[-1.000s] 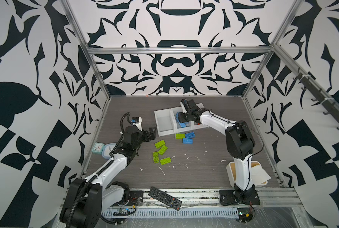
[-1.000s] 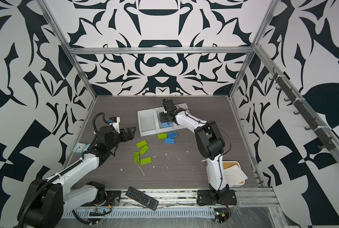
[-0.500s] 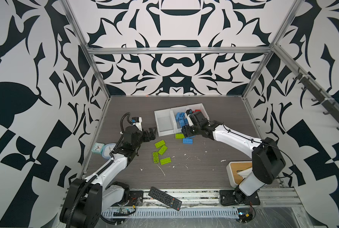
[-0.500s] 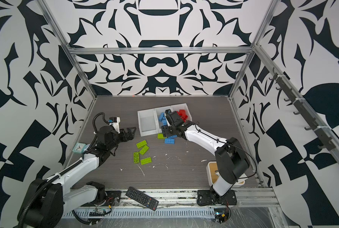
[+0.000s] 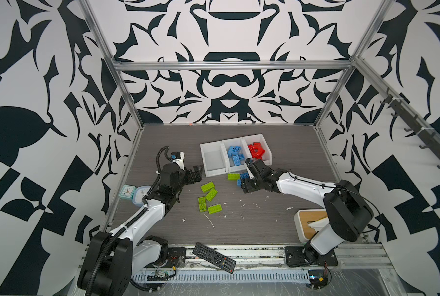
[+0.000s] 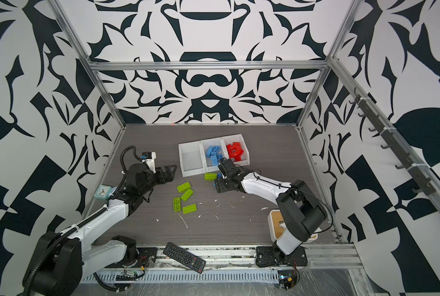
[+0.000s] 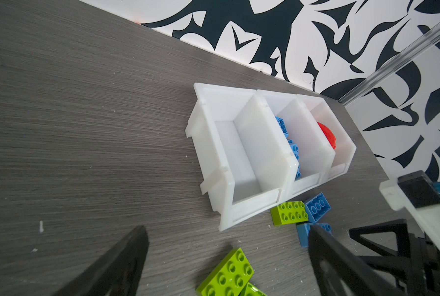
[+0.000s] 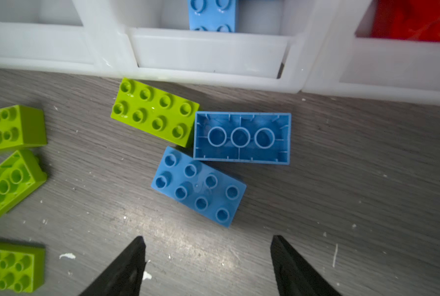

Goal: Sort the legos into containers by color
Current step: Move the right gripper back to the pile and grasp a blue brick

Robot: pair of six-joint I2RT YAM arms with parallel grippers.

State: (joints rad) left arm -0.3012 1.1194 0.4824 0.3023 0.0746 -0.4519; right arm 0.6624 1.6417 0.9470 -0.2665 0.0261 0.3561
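Clock bearings are read on the top views, with 12 toward the back wall.

Legos, group A: a green brick point(image 5: 233, 176) lies studs up with its long axis 9–3, just at 6 o'clock of the middle bin's front. An inverted blue brick point(image 8: 242, 138), hollow side up and also lying 9–3, touches its 3 o'clock end. A second blue brick point(image 8: 198, 186), studs up, lies nearly parallel to the green one but skewed to the inverted one, with one corner at their seam. In both top views it is mostly hidden under the right arm.

Group B: four green bricks point(image 5: 211, 194) lie on the counter point(image 5: 265, 225) at 8 o'clock of group A. Their axes differ: one near 8–2, one 7–1, one 12–6, one close to 9–3.

The containers point(image 5: 212, 159) form a row with its axis near 9–3, the right end tipped slightly toward 12 and the low fronts facing 6. The left bin is bare, the middle one holds binned blue bricks point(image 5: 234, 155), and the right one holds red pieces point(image 5: 257, 150).

Right claw point(image 8: 208, 239): fingers apart with nothing between them, tips down toward the counter, just beside the second blue brick.

Left claw point(image 5: 198, 172): fingers spread wide and empty, pointing toward 3, at 9 o'clock of the left bin's front and 11 o'clock of group B.

Two small clocks point(image 5: 128, 191) sit at the counter's 9 o'clock edge.
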